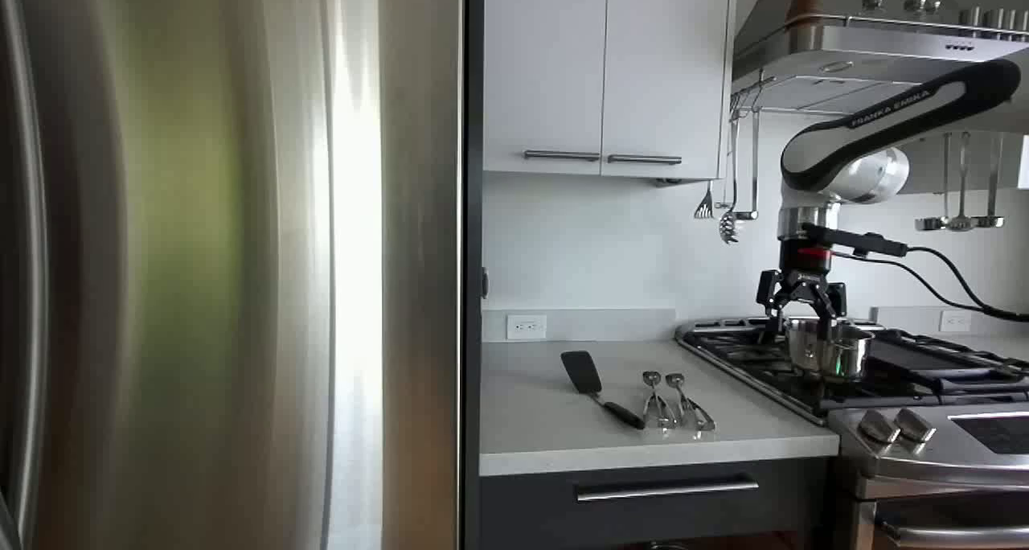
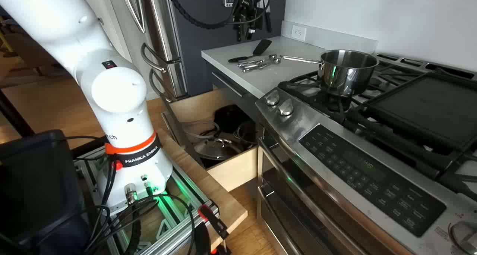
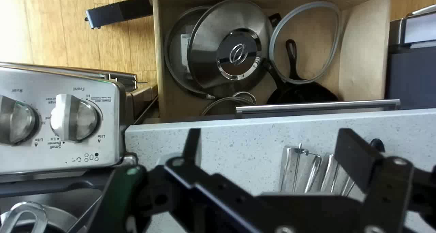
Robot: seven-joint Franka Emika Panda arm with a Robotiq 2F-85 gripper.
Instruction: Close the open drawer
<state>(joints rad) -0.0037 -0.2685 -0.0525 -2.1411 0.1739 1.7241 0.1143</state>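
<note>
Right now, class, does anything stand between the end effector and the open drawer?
Yes: the countertop. The end effector hangs above it, while the open drawer sits lower, out past the countertop's front edge. The bar handle of the closed upper drawer also juts over the open one's rear. Moving out beyond both would probably avoid them.

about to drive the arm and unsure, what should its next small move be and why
I'd probably ease the open fingers outward from above the counter, at their present height, toward the outer side of the drawer front. In the wrist view they are over the counter, while the drawer stands pulled out past the counter's edge; closing it likely needs a push from outside.
</note>
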